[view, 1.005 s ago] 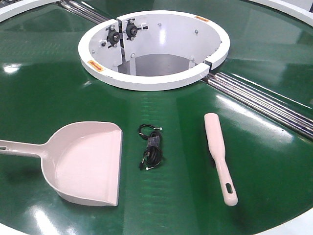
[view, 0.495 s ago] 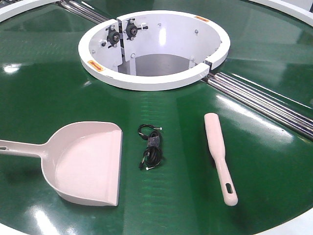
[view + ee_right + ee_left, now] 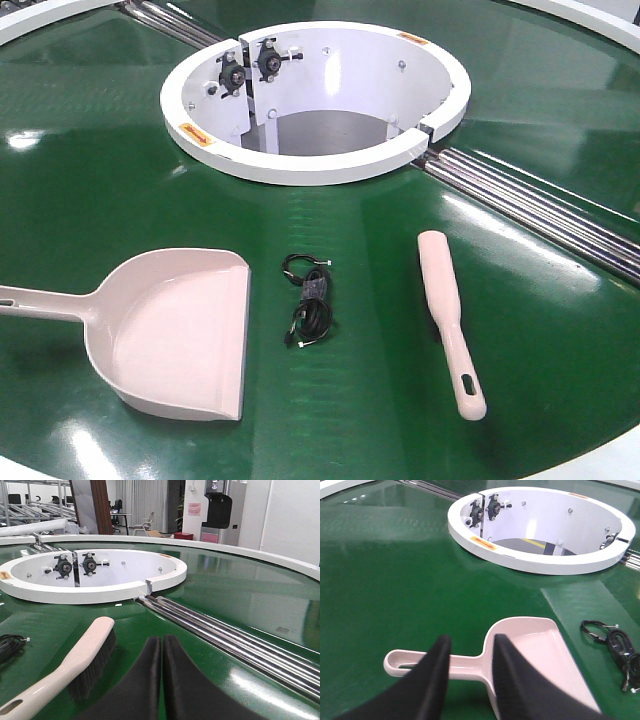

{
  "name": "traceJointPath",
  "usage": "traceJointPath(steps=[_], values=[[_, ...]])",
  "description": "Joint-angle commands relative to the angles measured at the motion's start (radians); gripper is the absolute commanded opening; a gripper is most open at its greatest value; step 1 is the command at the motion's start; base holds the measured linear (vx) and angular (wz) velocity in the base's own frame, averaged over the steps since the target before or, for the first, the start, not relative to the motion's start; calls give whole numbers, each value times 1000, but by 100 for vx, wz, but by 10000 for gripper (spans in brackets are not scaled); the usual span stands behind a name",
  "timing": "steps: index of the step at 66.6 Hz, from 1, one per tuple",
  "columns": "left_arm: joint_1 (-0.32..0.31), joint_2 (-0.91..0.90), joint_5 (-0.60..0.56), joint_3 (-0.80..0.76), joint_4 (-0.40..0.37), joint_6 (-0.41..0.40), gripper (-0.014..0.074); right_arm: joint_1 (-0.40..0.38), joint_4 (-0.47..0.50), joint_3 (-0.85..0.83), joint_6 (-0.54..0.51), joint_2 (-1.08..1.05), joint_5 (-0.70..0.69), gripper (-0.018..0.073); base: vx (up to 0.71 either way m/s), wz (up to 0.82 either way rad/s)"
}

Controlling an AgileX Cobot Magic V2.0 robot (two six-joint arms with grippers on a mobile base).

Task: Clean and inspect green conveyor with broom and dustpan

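Front view | broom handle toward camera | left gripper spread | right gripper closed

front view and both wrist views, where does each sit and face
Front: high, looking down on the glossy dark-green conveyor, wide pale pink plastic dustpan and slim pink broom; no arm shows.
Left wrist: low behind the dustpan's handle, facing the white ring hub; open left gripper shows.
Right wrist: low beside the broom, facing the hub; shut right gripper shows.
Shared: all three see the hub.
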Motion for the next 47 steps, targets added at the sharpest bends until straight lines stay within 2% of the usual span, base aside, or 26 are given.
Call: traceJointPath(steps=[1,8,13,17,24,27,35,47], values=[[0,7,-55,-37,0,-5,388,-5,-6,3,0,-11,-75,-8,0,0],[0,7,-55,-37,-1,-5,511,-5,-6,3,0,-11,-75,-8,0,0],[0,7,-55,-37,-3,-5,559,-5,-6,3,0,-11,-75,-8,0,0],[0,7,-55,-37,-6,-9,571,-5,-6,3,0,-11,-75,-8,0,0],[0,7,-55,-37,-67,-10,569,-5,-6,3,0,-11,-75,-8,0,0],[0,8,-53,-40,-70,-6,565,-5,-6,3,0,-11,-75,-8,0,0],[0,57,60,-123,2,12,551,-5,-6,3,0,-11,-75,-8,0,0],[0,242,337,-362,160,131,551,-5,-6,3,0,-11,-75,-8,0,0]])
